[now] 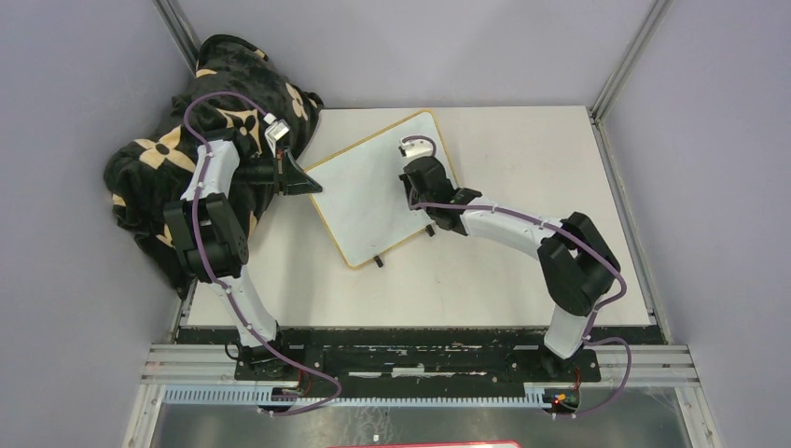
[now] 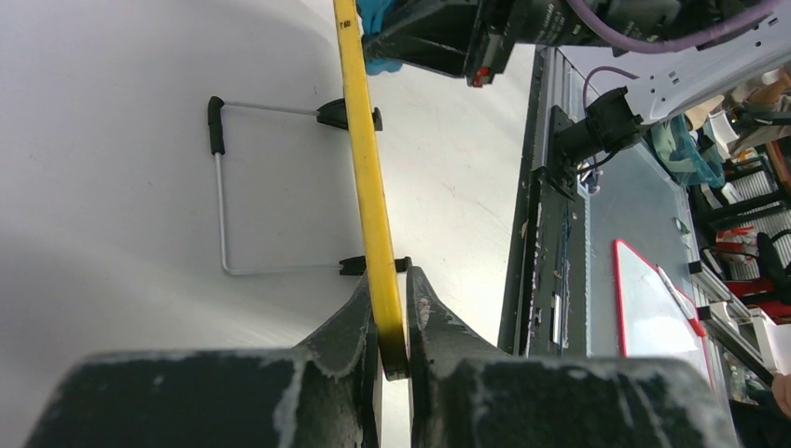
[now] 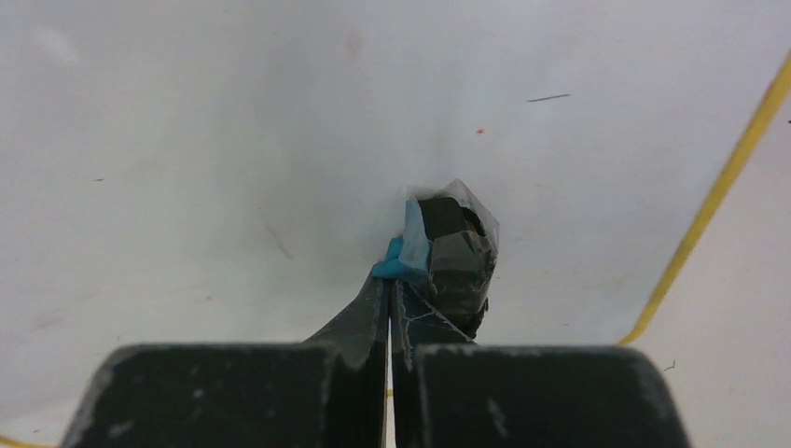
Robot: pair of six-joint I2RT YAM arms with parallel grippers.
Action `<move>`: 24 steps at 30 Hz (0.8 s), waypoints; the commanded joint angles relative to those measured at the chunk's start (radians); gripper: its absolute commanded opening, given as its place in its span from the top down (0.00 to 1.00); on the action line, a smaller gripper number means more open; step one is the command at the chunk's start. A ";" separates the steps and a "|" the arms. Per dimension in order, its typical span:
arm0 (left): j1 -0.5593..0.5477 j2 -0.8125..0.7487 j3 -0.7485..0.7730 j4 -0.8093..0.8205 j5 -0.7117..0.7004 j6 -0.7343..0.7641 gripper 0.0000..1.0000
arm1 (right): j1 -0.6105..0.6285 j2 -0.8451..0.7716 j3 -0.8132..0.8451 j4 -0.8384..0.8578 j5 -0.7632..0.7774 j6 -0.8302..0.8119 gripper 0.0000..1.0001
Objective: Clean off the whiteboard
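Right tool (image 3: 390, 297) pinches a blue eraser (image 3: 410, 245) against the whiteboard (image 3: 233, 140); left tool (image 2: 393, 322) clamps its yellow frame (image 2: 368, 187). Hard wiping could pop that thin edge grip loose.

Small whiteboard (image 1: 368, 201) with rounded corners and thin yellow frame, turned diagonally on a white table (image 1: 532, 159), surface nearly clean, two black feet at its near edge.

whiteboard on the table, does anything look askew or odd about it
The whiteboard lies askew, its edges diagonal to those of the table, its yellow frame pinched in the left gripper. A faint red speck shows on its surface near the eraser in the right gripper. No damage visible.
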 commanded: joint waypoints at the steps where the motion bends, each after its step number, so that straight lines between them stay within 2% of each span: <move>1: -0.013 -0.045 -0.003 0.002 -0.057 0.050 0.97 | -0.038 0.028 -0.005 0.037 0.008 0.016 0.99; 8: -0.012 -0.039 -0.005 0.002 -0.056 0.051 0.97 | 0.140 0.070 0.091 0.033 0.000 0.011 0.99; 13: -0.013 -0.041 -0.007 0.001 -0.056 0.048 0.97 | 0.243 0.134 0.228 0.004 -0.025 -0.007 0.99; 19: -0.012 -0.046 -0.009 0.000 -0.054 0.048 0.97 | 0.289 0.204 0.369 -0.039 -0.037 -0.043 0.99; 24: -0.012 -0.048 -0.013 0.001 -0.054 0.051 0.97 | 0.288 0.231 0.419 -0.059 -0.022 -0.070 0.99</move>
